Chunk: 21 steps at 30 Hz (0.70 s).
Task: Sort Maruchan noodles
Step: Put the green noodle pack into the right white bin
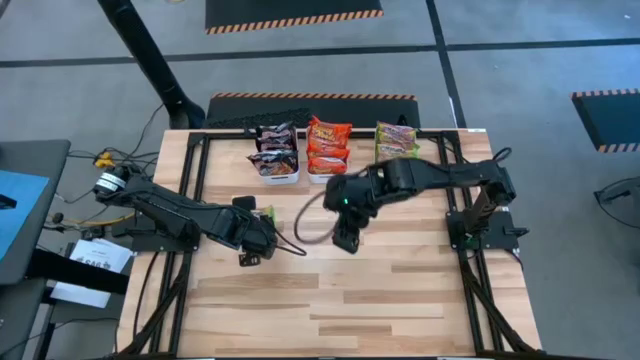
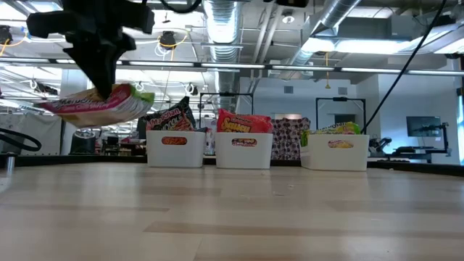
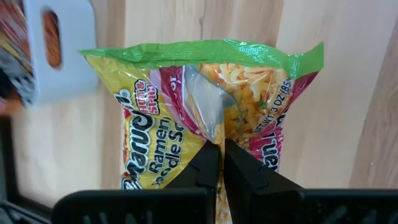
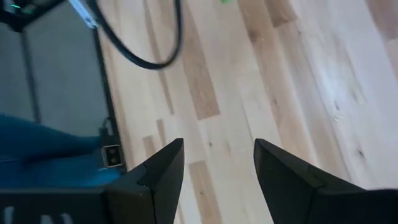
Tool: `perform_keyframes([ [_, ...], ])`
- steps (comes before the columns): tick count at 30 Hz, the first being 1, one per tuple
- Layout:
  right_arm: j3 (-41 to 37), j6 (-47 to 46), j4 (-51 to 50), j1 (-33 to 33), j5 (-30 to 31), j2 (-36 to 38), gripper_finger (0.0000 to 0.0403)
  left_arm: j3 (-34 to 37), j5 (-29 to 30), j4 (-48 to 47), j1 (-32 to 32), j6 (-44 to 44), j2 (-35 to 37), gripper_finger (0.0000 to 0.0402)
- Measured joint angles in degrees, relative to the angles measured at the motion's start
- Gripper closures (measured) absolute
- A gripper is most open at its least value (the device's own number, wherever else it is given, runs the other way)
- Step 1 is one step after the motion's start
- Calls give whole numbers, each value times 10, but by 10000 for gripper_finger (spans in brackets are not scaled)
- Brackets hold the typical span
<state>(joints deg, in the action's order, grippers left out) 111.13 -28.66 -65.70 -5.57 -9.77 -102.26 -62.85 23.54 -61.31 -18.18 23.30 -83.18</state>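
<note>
A green and yellow Maruchan packet (image 3: 186,99) is in my left gripper (image 3: 221,152), which is shut on it. In the low view the packet (image 2: 101,105) hangs above the table under that gripper. From above, only its green edge (image 1: 268,212) shows beside the left gripper (image 1: 255,238), left of the table's middle. My right gripper (image 4: 217,165) is open over bare wood near the table's middle (image 1: 346,238). Other packets sit in three white bins: dark ones (image 1: 274,150), red-orange ones (image 1: 328,145) and green ones (image 1: 397,140). My left gripper pinches a raised crease of the wrapper (image 3: 208,121) on the packet's printed face, between its two fingers. The fingers come from above, pointing down. The packet is lifted clear of the table and lies nearly flat below the fingers, slightly tilted (image 2: 101,105).
The three white bins (image 2: 175,148) (image 2: 244,150) (image 2: 336,154) stand in a row at the table's far edge. A dark cable loop (image 1: 310,225) lies between the two grippers. The table's near half (image 1: 340,300) is bare wood.
</note>
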Motion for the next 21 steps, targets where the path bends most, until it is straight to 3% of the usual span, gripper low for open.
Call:
perform_keyframes([
  [4,0,-27,-14,-43,53,0,184,-17,27,0,-11,-36,0,401],
  [11,0,-110,-18,-97,95,0,184,-51,72,1,-27,-111,0,401],
  [21,0,-164,-7,-97,113,0,184,-106,142,3,-57,-199,0,401],
])
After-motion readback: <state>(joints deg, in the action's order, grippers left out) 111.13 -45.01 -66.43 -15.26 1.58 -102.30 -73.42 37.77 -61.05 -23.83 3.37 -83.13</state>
